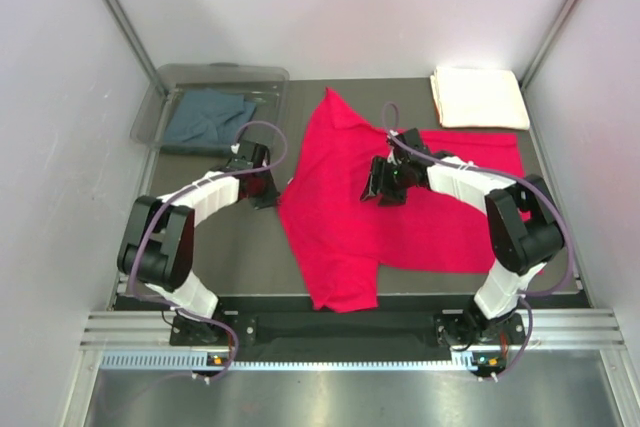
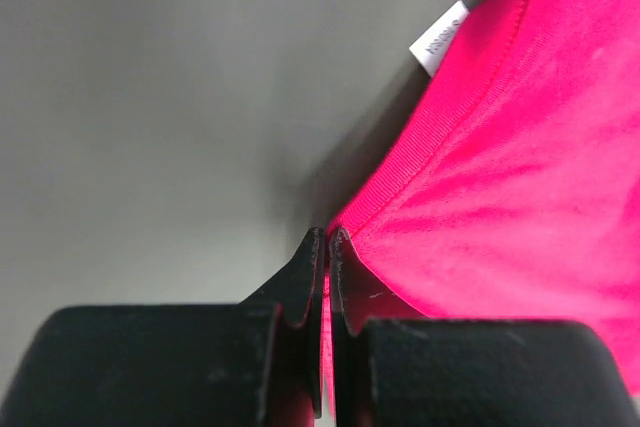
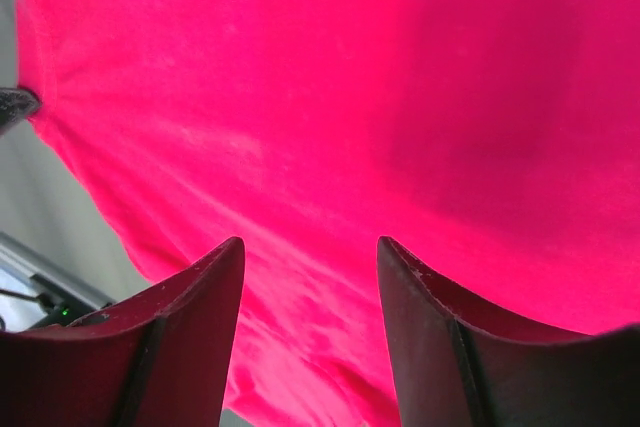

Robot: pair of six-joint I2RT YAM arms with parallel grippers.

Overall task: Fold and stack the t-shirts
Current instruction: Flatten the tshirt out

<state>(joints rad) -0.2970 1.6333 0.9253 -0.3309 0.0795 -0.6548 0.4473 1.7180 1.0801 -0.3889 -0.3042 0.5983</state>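
The red t-shirt point(image 1: 420, 217) lies spread and rumpled over the middle of the dark table. My left gripper point(image 1: 272, 195) is at its left edge; in the left wrist view the gripper point(image 2: 328, 239) is shut on the shirt's ribbed collar point(image 2: 400, 172), and a strip of red cloth shows between the fingers. My right gripper point(image 1: 382, 190) hovers over the shirt's middle, open, with only red cloth point(image 3: 400, 97) below its fingers point(image 3: 215, 267). The cream-white t-shirt point(image 1: 478, 97) sits folded at the back right. The blue-grey t-shirt point(image 1: 205, 117) lies crumpled in the bin.
A clear plastic bin point(image 1: 268, 77) stands at the back left. A white label point(image 2: 440, 37) sticks out of the red shirt's edge. Grey walls close in both sides and the back. Bare table point(image 1: 240, 257) shows left of the shirt.
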